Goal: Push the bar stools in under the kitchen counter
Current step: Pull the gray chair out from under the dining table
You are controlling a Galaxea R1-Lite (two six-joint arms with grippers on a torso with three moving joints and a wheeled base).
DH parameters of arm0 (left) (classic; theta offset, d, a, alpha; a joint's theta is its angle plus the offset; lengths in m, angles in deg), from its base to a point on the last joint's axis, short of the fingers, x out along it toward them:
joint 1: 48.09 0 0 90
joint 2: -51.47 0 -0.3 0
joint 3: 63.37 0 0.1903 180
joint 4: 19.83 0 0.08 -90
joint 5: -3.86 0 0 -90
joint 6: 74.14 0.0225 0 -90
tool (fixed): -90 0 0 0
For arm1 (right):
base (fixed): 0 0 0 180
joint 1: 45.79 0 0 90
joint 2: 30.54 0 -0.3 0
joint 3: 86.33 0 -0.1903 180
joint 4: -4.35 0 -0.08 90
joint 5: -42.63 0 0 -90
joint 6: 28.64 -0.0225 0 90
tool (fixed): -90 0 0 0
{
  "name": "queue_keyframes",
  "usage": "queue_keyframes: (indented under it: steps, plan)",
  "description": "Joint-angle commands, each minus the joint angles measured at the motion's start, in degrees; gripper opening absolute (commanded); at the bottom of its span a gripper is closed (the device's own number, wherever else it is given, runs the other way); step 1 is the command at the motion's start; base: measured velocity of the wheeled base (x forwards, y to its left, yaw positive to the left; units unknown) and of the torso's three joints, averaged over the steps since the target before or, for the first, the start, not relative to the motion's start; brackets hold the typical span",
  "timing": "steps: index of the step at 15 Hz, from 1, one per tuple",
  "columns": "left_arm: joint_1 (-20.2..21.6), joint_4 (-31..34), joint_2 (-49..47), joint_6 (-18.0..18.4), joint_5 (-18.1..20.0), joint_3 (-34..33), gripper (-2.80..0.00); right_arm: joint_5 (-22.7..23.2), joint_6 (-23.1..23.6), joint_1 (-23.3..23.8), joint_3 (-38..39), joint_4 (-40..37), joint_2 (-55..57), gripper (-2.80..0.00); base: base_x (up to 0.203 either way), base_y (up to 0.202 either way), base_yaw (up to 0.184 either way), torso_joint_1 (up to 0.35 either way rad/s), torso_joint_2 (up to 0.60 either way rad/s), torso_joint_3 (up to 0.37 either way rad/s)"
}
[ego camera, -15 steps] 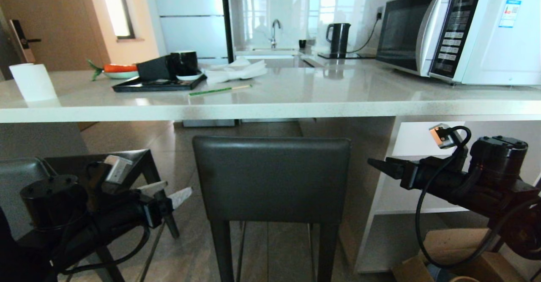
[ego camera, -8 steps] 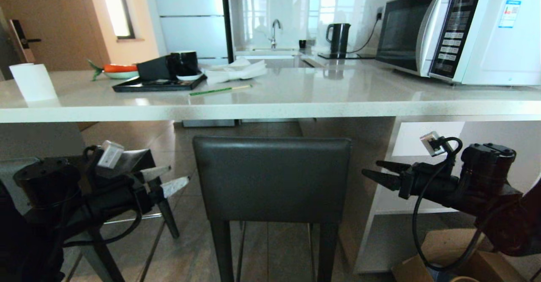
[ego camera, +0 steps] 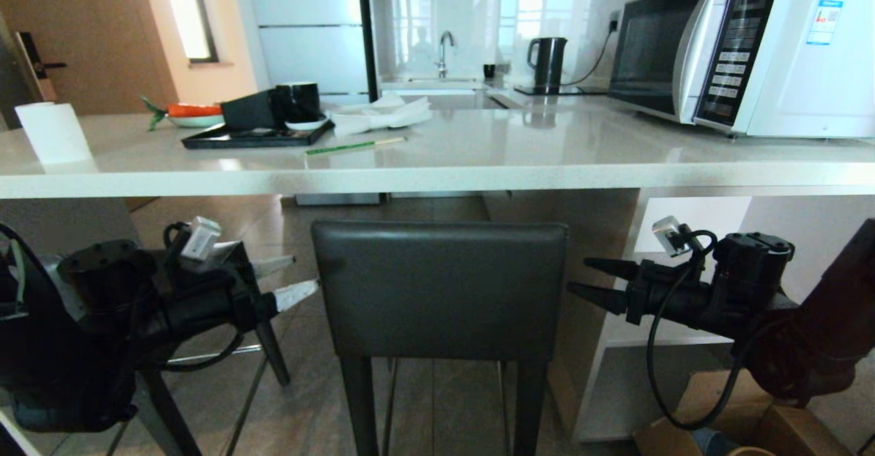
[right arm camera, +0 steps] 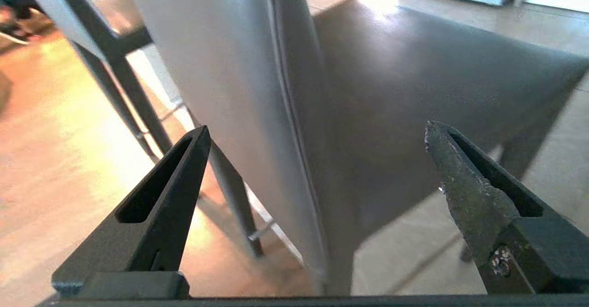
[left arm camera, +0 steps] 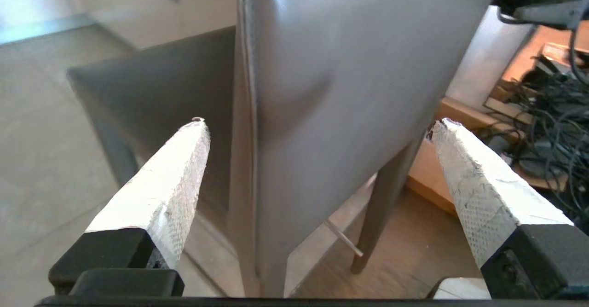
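Centre stool (ego camera: 439,290): backrest fills the middle of the head view, just below the counter (ego camera: 437,169) edge; its seat is hidden behind the backrest there, legs cut off at the bottom edge. Second stool (ego camera: 232,258) at lower left is mostly covered by the left arm; only a seat corner, two legs and a chrome bar show.

Surface: pale glossy slab across mid-frame, carrying a microwave (ego camera: 745,49) at upper right, a black tray (ego camera: 256,138) left of centre and a paper roll (ego camera: 53,133) at far left. Brown tiled floor beneath; white shelving under the counter at right. A cardboard box (ego camera: 724,408) at lower right is partly hidden by the right arm.

Left gripper (ego camera: 287,279) sits just beside the backrest's left edge, white fingers spread wide, holding nothing. Right gripper (ego camera: 593,279) is beside the right edge, black fingers likewise wide and empty.

Wrist views add the dark seat (unseen from the head). In each, the backrest's side edge appears to stand between the fingers; contact can't be confirmed.
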Motion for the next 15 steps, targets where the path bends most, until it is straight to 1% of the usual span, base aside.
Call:
queue_keyframes:
  steps: [1,3,5,9,10,12,14,15]
  plan:
    - [-0.2,-0.9,-2.9,-0.1,0.6,2.8,0.00,0.4,-0.3,-1.3,-1.7,0.2,-0.1,0.00,0.000,0.000,0.000,0.000,0.00,0.000]
    - [-1.2,-0.9,-6.2,-0.2,0.8,7.4,0.00,0.8,-0.4,-3.0,-4.4,-2.9,0.1,0.00,0.000,0.000,0.000,0.000,0.00,0.000]
    - [-2.2,-1.1,-10.2,-0.2,0.7,10.1,0.00,1.9,-0.4,-3.7,-6.9,-5.3,0.9,0.00,0.000,0.000,0.000,0.000,0.00,0.000]
    - [-3.3,-3.1,-17.0,-0.3,0.7,13.3,0.00,2.2,-0.4,-3.9,-11.2,-5.7,6.0,0.00,0.000,0.000,0.000,0.000,0.00,0.000]
    - [-4.0,-3.0,-17.1,-0.6,0.7,13.5,0.00,2.4,-0.3,-4.5,-11.4,-5.7,6.4,0.00,0.000,0.000,0.000,0.000,0.00,0.000]
    - [-6.2,-3.0,-17.0,-1.6,0.9,13.6,0.00,4.7,-0.4,-5.3,-10.2,-5.7,6.2,0.00,0.000,0.000,0.000,0.000,0.00,0.000]
    - [-9.0,-3.2,-16.4,-2.3,1.4,13.7,0.00,5.6,-0.3,-6.2,-8.4,-5.7,5.3,0.00,0.000,0.000,0.000,0.000,0.00,0.000]
    - [-10.5,-3.2,-15.8,-3.1,1.5,13.7,0.00,7.2,-0.3,-6.5,-7.3,-5.6,4.4,0.00,0.000,0.000,0.000,0.000,0.00,0.000]
